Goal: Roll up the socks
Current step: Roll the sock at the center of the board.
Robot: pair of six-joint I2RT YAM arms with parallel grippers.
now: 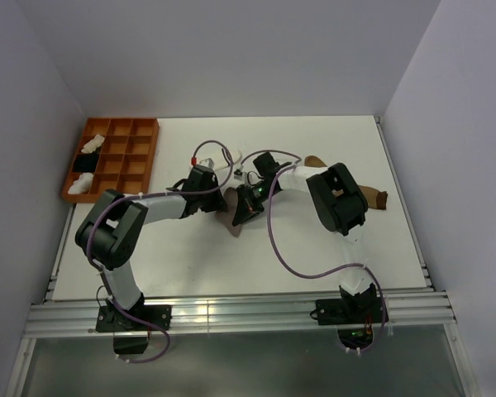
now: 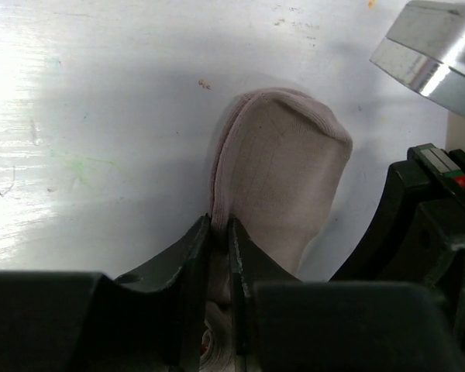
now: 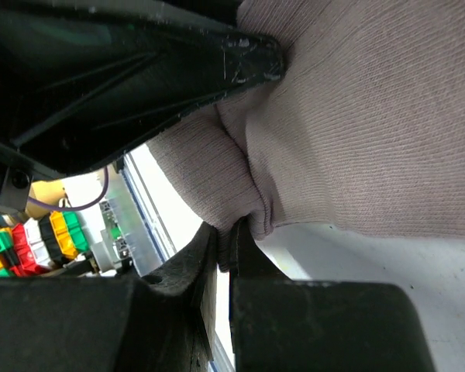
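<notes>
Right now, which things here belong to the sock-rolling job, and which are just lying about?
Job in hand:
grey ribbed fabric sock
tan-brown fabric sock
white fabric sock

Lying about:
orange compartment tray
white sock bundles in it
black bundle in it

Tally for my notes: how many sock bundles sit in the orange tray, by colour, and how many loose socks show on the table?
White bundles: 2
Black bundle: 1
Grey sock: 1
Brown sock, partly hidden behind the right arm: 1
White sock, behind the grippers: 1
Total: 6
</notes>
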